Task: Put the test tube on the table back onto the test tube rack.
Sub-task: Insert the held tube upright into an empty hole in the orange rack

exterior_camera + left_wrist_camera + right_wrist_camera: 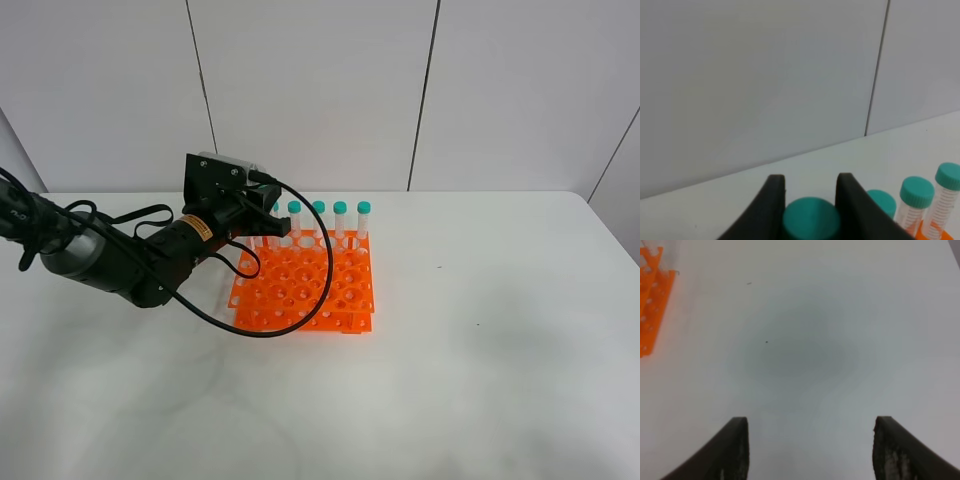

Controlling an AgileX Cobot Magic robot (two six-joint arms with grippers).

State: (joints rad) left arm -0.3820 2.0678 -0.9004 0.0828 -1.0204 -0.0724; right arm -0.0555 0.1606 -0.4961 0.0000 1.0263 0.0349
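Test tube (811, 220) pinched in left gripper (810, 181), beside racked tubes (915, 192)

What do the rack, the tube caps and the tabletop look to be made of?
Rack: bright orange with even colour and a slight sheen, most likely moulded plastic.
Tube caps: opaque teal with a dull finish, probably plastic.
Tabletop: white and matte with no grain; what lies under the finish cannot be told.

Black left arm (120, 262) with grey rear section, looping black cable (322, 250), yellow label (199, 231), tapered black jaws.
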